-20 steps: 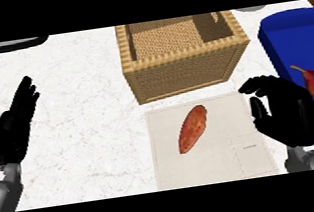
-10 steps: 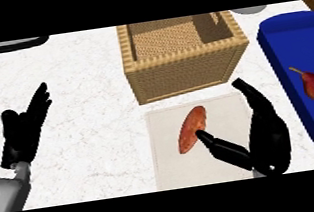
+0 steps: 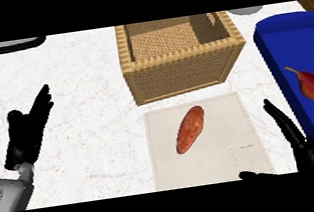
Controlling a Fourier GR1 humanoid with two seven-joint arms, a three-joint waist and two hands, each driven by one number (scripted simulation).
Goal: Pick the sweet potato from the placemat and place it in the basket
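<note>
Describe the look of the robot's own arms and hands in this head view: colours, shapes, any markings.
The left hand is matte black with slim tapered fingers and a thumb, joined to a rounded grey metallic forearm bearing small dark markings. The right hand is the same black with long narrow fingers; its forearm is out of view. No cables or sleeves show.

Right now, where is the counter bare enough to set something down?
The widest bare counter lies between the left hand and the basket. It is crowded on the right, where the right hand fills the gap between placemat and blue tray.
</note>
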